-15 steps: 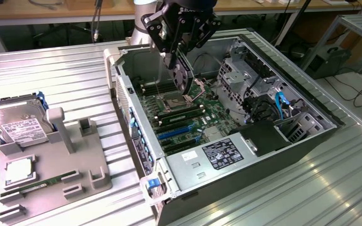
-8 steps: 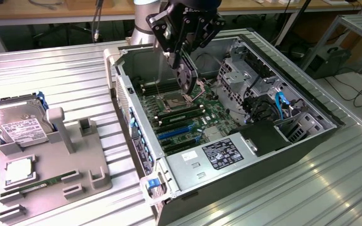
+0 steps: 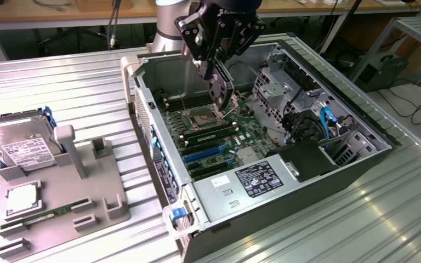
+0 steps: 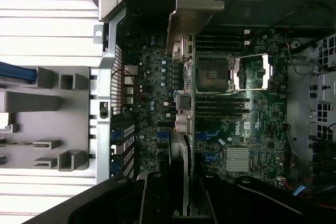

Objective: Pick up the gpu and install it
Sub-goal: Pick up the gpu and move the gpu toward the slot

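In the exterior view we see the gripper (image 3: 216,57) clenched on the gpu (image 3: 220,90), which hangs on edge directly beneath it, above the motherboard (image 3: 221,139). In the wrist view, the card's long axis runs away from the gripper (image 4: 186,203), with the bracket (image 4: 191,11) at the far end.

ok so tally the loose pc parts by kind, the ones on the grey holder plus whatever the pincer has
hard drive: 1
cpu chip: 1
ram stick: 1
gpu, gripped in the pincer over the open case: 1
total: 4
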Robot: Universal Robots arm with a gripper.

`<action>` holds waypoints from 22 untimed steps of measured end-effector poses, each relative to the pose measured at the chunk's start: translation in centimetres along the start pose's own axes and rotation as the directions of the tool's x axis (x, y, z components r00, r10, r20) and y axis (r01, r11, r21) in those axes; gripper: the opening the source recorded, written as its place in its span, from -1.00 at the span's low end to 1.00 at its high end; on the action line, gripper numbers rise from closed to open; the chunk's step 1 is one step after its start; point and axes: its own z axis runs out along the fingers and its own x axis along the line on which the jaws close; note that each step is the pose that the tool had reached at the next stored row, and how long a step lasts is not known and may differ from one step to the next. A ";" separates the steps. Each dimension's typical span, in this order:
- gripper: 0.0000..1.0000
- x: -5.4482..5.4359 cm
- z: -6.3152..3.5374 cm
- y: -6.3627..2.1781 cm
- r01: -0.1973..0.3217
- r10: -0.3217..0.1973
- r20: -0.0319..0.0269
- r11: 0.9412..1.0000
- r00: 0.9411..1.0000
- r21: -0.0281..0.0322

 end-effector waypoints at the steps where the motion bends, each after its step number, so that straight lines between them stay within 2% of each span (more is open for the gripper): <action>1: -0.46 -0.1 0.01 0.00 0.000 0.000 0.000 1.000 1.000 0.000; 22: -0.46 -1.8 0.11 -0.04 0.000 0.000 0.000 1.000 1.000 0.000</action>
